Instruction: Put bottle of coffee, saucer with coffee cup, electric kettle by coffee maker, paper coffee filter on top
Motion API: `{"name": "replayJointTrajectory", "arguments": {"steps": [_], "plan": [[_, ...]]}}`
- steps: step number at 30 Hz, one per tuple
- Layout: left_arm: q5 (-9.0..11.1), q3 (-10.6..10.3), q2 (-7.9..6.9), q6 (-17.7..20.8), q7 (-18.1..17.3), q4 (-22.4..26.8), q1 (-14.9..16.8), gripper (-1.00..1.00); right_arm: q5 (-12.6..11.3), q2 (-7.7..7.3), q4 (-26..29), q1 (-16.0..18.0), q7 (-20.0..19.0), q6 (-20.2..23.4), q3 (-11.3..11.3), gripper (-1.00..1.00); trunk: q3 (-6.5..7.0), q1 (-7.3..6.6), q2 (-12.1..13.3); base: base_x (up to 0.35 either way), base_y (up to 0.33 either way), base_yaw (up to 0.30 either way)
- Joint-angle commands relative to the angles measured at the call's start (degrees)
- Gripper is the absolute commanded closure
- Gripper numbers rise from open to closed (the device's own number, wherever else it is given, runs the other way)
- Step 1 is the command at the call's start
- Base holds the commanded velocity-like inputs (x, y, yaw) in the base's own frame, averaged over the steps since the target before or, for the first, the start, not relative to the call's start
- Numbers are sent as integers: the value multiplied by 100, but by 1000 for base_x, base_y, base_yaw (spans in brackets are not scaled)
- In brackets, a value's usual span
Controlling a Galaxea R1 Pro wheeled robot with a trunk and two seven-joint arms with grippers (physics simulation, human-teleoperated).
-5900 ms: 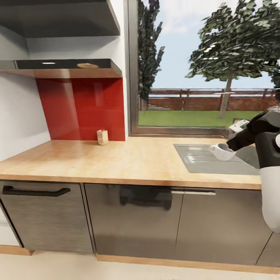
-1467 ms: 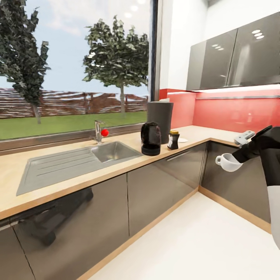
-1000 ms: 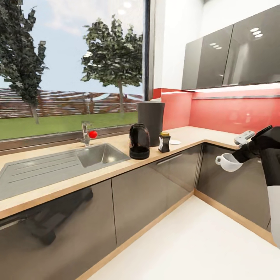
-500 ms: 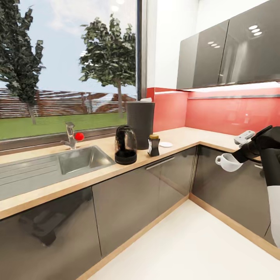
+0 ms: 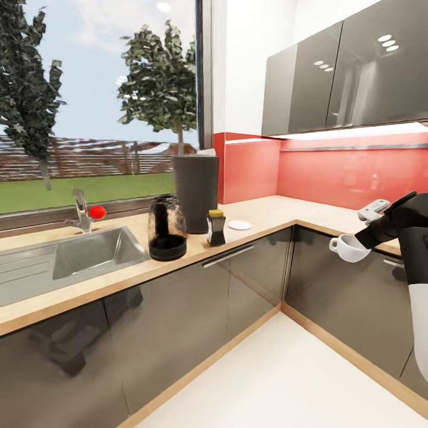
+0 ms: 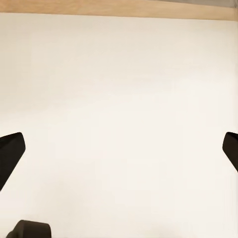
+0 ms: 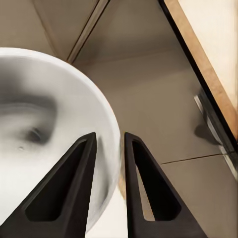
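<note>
On the wooden countertop [image 5: 267, 213] stands the tall dark coffee maker [image 5: 195, 192] with a white paper filter [image 5: 206, 153] on top. In front of it are the black electric kettle [image 5: 166, 228], the dark bottle of coffee [image 5: 216, 227] with a yellow lid, and the white saucer [image 5: 240, 224]. My right gripper [image 5: 359, 236] is at the right edge of the head view, shut on the rim of the white coffee cup [image 5: 349, 248]; in the right wrist view its fingers [image 7: 64, 191] clamp the cup's wall [image 7: 39, 139]. My left gripper [image 6: 119, 148] is open over the pale floor.
A steel sink [image 5: 83, 252] with a faucet [image 5: 81, 209] and a red knob lies left of the kettle. Grey base cabinets [image 5: 238, 285] run below the L-shaped counter; dark wall cabinets [image 5: 333, 77] hang above a red backsplash [image 5: 345, 172]. The white floor [image 5: 285, 380] lies in front.
The head view has swung right along the counter, so the sink, kettle and coffee maker have slid left in the picture. The cup stays held in my right gripper.
</note>
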State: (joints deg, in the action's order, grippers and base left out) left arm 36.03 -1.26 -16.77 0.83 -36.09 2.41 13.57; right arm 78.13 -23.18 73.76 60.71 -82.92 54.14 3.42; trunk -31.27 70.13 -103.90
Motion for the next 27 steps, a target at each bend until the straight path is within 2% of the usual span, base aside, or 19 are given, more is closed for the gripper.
{"name": "replayJointTrajectory", "arguments": {"steps": [1,11,17,27], "plan": [[27,-14,-2,10,-21,-4,5,-100,44,-2,5,3,-66,61,0,100,-7,2,-3,213,-279,0],[27,-15,-2,8,-21,-4,5,-100,44,-2,29,3,-66,61,0,100,-7,2,-3,196,-279,3],[27,-15,-2,8,-21,-4,5,-100,36,3,41,4,-66,70,0,100,-7,2,-3,139,-271,149],[27,-9,-2,5,-21,-4,5,-100,35,7,44,3,-66,79,0,100,-7,2,-3,17,-41,220]]}}
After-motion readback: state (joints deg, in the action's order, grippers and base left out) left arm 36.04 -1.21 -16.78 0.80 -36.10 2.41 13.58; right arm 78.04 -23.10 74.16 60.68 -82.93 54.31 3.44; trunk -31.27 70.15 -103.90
